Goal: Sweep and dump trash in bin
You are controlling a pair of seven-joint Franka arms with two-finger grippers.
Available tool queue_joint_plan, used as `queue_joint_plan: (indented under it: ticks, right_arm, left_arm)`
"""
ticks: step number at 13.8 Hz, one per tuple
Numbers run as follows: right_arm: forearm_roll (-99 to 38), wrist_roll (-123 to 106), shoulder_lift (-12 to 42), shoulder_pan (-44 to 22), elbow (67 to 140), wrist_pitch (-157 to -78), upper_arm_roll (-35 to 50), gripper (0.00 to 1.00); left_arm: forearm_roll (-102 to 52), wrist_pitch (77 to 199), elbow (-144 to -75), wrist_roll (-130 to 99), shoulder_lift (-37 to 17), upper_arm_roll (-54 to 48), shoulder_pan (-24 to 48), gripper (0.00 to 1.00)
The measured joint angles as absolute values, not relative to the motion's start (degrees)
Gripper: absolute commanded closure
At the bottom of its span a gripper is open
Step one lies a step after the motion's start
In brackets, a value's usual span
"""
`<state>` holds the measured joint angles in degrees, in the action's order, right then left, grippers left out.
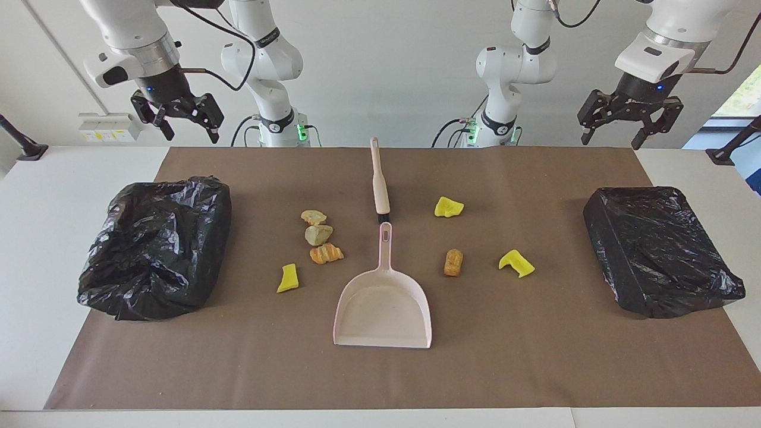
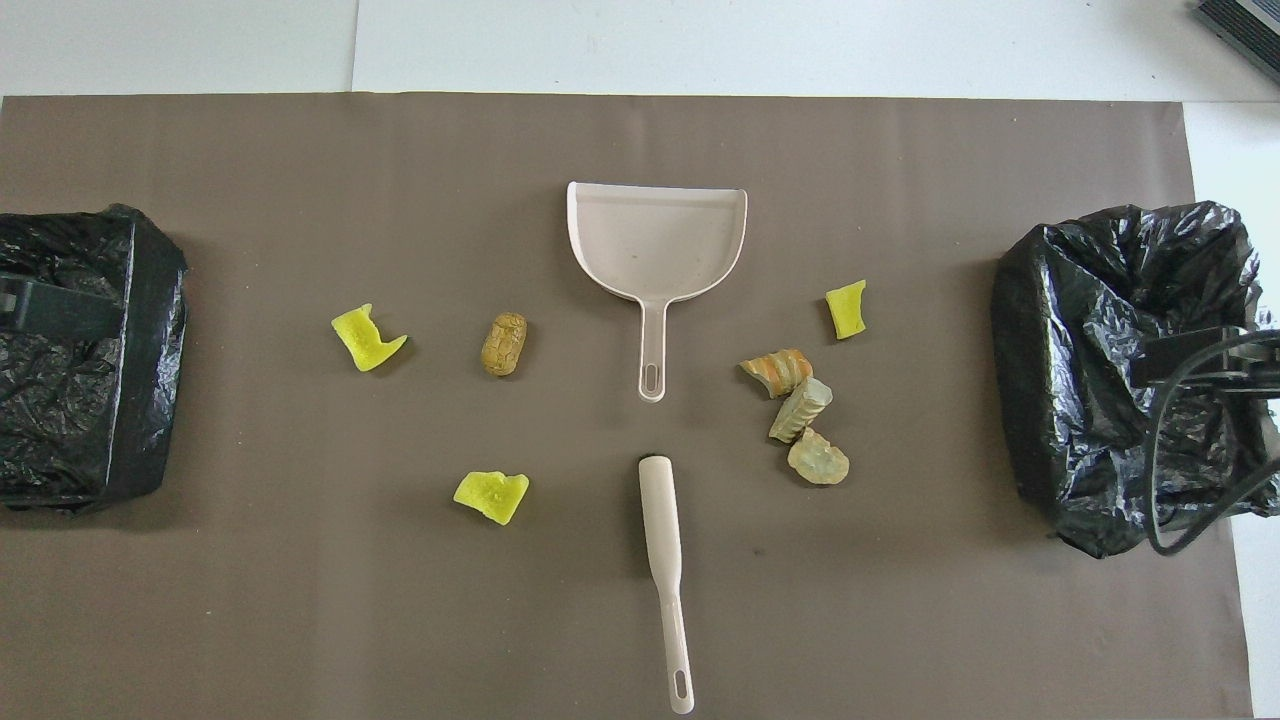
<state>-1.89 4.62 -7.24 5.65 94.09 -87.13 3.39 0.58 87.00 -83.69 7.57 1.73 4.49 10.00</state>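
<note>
1. My left gripper (image 1: 630,132) hangs raised at its own end of the table, jaws spread wide, holding nothing; that arm waits.
2. My right gripper (image 1: 178,122) hangs likewise at its own end, jaws apart and empty.
3. The dustpan (image 1: 383,303) lies flat mid-mat, handle pointing toward the robots; the brush (image 1: 379,187) lies in line with it, nearer to the robots.
4. The trash (image 1: 324,254) is loose on the brown mat (image 1: 535,368): four lumps toward the right arm's end, three toward the left arm's, all outside the dustpan.
5. I see one black-lined bin (image 1: 157,246) at the right arm's end, another bin (image 1: 657,249) at the left arm's end.
</note>
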Motion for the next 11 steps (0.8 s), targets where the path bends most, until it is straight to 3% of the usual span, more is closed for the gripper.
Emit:
queue_joint_plan:
  ticks: [11]
  right_arm:
    - [-1.91,5.92,-7.33,5.43,94.09,-87.08,2.78,0.0]
  left_arm:
    - [0.5,86.95,-83.7,7.57,1.73,3.8,10.01,0.0]
